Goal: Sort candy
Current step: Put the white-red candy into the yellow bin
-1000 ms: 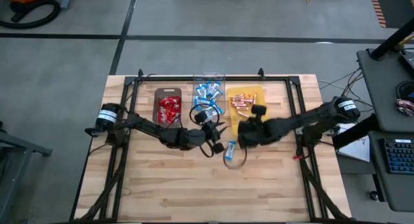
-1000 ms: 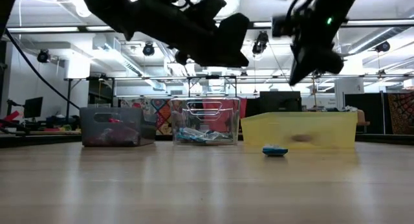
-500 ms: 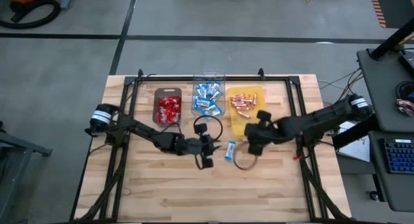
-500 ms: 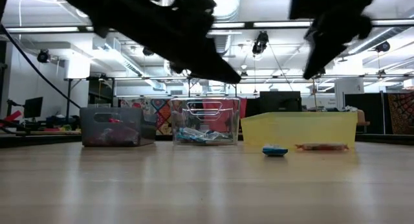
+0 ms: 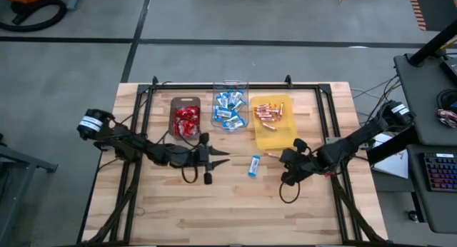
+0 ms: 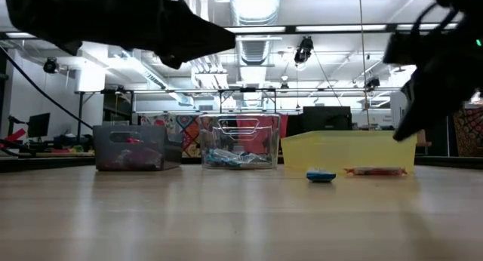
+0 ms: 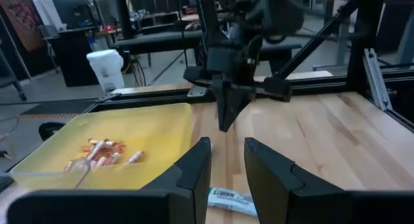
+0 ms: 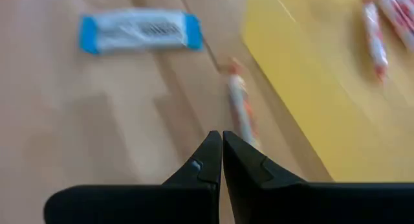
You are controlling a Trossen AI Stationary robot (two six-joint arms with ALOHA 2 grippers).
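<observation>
Candy down to two loose pieces beside the yellow tray

Trays stand in a row along the far side of the bench (image 5: 178, 204): a dark tray (image 5: 185, 103) with the crinkly red packets (image 5: 186, 121), a clear tray (image 5: 231, 86) with the blue-and-white bars (image 5: 229, 108), and a yellow tray (image 5: 272, 136) with the pinkish-copper sticks (image 5: 266, 113). Two pieces lie loose on the wood. One blue-and-white bar (image 5: 253, 165) rests near the middle of the bench, between the two arms. One copper stick (image 8: 240, 107) lies just outside the near edge of the yellow tray, on the bench rather than in the tray.

The left end effector (image 5: 223, 160) hangs above the bench in front of the dark and clear trays, its fingers (image 7: 194, 169) a little apart with nothing between them; the loose bar shows beyond them. The right end effector (image 5: 286, 156) sits near the yellow tray's near corner, its fingers (image 8: 206, 160) clenched together and empty, pointing toward the loose stick without touching it.
</observation>
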